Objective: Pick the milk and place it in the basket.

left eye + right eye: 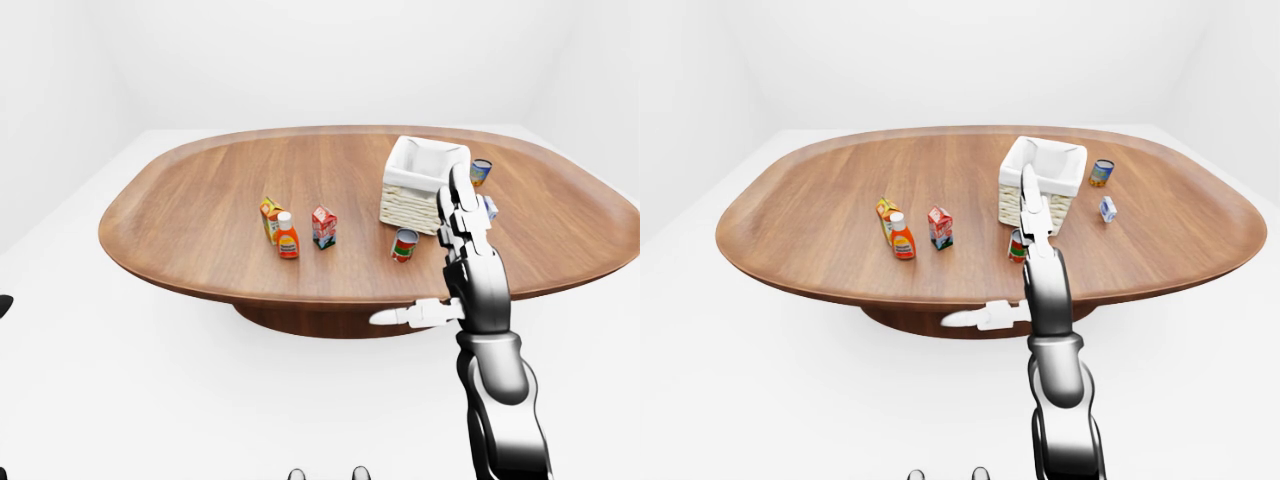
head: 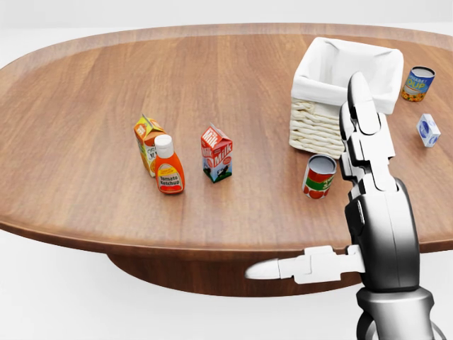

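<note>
The milk [image 2: 217,154] is a small red and white carton standing upright near the middle of the wooden table [image 2: 92,78]. The basket [image 2: 315,127] is woven, with a white lining, and stands to the upper right of the milk. My right hand [image 2: 364,202] is raised at the lower right of the head view, over the table's near edge. Its fingers [image 2: 359,106] point up and its thumb [image 2: 283,268] sticks out to the left. It is open and empty, well to the right of the milk. My left hand does not show.
An orange juice carton [image 2: 146,138] and a ketchup bottle [image 2: 169,166] stand left of the milk. A red and green can [image 2: 319,176] stands just below the basket. A yellow can [image 2: 418,83] and a small blue-white box [image 2: 427,130] lie right of the basket.
</note>
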Tool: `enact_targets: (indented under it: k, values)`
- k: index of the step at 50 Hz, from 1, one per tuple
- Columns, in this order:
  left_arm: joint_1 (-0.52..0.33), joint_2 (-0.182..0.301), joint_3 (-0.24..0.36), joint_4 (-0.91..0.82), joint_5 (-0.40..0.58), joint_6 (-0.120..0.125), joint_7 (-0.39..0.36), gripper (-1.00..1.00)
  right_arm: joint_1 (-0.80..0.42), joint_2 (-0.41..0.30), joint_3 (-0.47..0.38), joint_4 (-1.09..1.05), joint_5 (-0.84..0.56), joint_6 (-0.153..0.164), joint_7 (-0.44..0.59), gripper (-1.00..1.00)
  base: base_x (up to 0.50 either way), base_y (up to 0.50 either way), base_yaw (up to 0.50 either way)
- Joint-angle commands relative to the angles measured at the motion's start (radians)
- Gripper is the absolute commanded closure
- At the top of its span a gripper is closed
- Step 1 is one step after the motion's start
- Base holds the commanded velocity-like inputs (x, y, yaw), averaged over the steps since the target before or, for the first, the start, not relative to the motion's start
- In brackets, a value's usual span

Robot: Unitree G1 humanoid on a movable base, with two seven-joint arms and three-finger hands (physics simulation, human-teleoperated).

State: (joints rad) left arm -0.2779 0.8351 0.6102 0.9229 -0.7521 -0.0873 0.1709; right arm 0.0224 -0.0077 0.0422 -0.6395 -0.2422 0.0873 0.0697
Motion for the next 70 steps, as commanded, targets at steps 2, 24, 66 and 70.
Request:
enact_targets:
  k: [2, 24, 66, 70]
  values:
    - [0.000, -0.001, -0.001, 0.000, -0.001, 0.000, 0.001, -1.00, -0.009, -0.002, 0.003, 0.011, -0.002, 0.000, -0.012, -1.00, 0.00, 0.00, 0.00]
    - [0.001, -0.001, 0.000, -0.003, 0.001, 0.000, 0.005, -1.00, -0.002, -0.002, 0.010, -0.006, 0.003, 0.000, 0.006, -1.00, 0.38, -0.03, 0.00]
    - [-0.001, -0.001, -0.001, 0.000, -0.003, 0.000, -0.001, -1.00, 0.001, -0.001, 0.020, -0.017, -0.011, 0.000, 0.007, -1.00, 0.50, -0.02, 0.00]
    - [-0.001, -0.001, -0.001, 0.000, -0.004, 0.000, -0.001, -1.00, -0.008, 0.003, 0.013, -0.004, -0.015, 0.000, -0.003, -1.00, 0.49, -0.03, 0.00]
